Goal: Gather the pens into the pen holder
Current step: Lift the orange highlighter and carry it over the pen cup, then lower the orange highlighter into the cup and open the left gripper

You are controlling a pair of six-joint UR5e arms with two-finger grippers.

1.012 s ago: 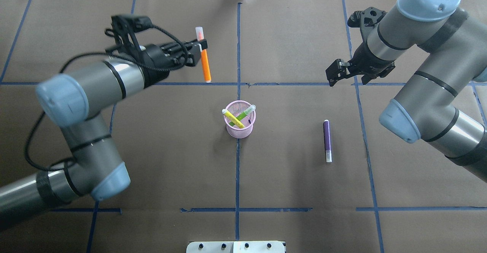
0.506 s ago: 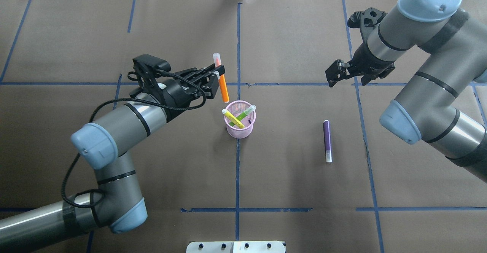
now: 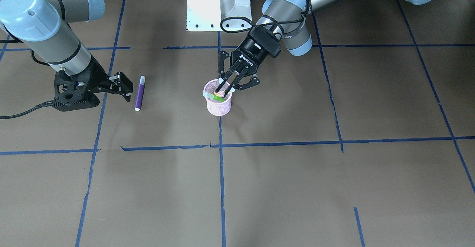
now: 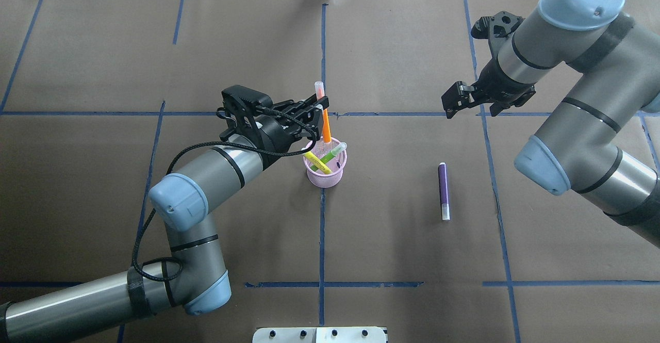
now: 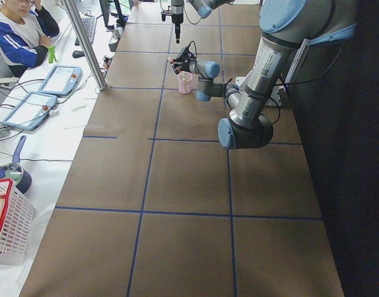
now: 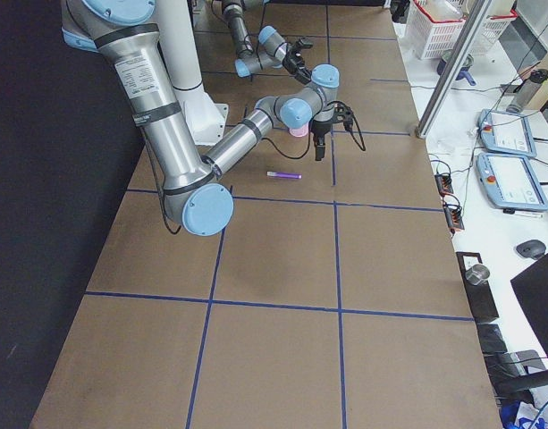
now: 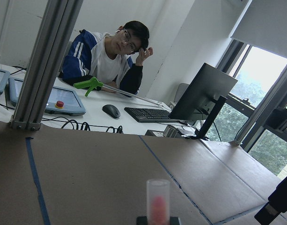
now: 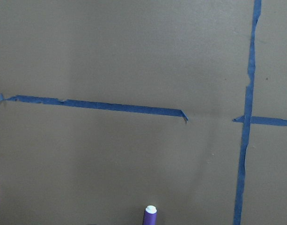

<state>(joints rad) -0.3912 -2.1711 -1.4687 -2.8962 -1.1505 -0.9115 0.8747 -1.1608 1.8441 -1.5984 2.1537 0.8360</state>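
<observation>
The pink mesh pen holder point(image 4: 324, 174) stands at the table's middle, also in the front view point(image 3: 219, 107). A green pen point(image 4: 333, 152) and a yellow pen point(image 4: 315, 161) lean inside it. My left gripper point(image 4: 319, 105) is shut on the orange pen point(image 4: 325, 126), held nearly upright, cap up, with its lower tip at the holder's mouth. The left wrist view shows its cap point(image 7: 158, 199). The purple pen point(image 4: 443, 191) lies flat on the table to the right. My right gripper point(image 4: 470, 104) hovers open and empty beyond it.
The white robot base point(image 3: 217, 5) stands at the table's near edge. Blue tape lines point(image 4: 322, 229) cross the brown paper table cover. An operator point(image 5: 22, 31) sits beside the table's far side by monitors and tablets. A white basket point(image 5: 7, 229) sits off the table.
My left arm has carried the orange pen from the far left toward the centre and down, so that its tip now stands over the pen holder. The right arm and the purple pen have not moved.
</observation>
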